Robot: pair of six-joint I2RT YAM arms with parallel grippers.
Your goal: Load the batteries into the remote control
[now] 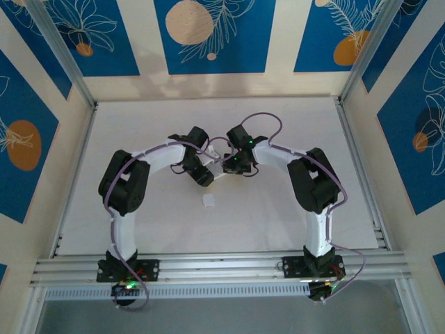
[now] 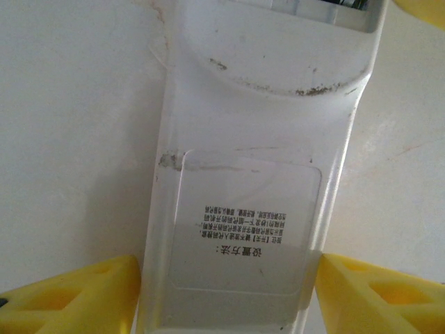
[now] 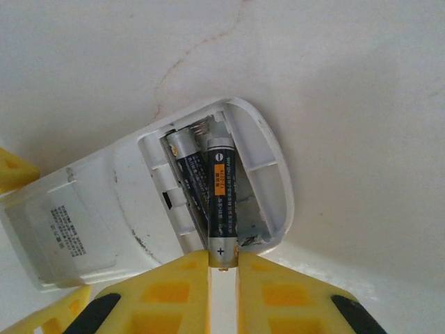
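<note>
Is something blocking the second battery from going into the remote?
Nothing visible is. The right tool holds the second battery over the open bay of the remote control, beside the first battery; its near end overhangs the rim.

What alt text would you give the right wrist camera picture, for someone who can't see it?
The yellow right gripper pinches the plus end of a dark battery whose other end sits in the open compartment of a white remote control, beside a second battery already seated. The remote lies back up on a white table.
</note>
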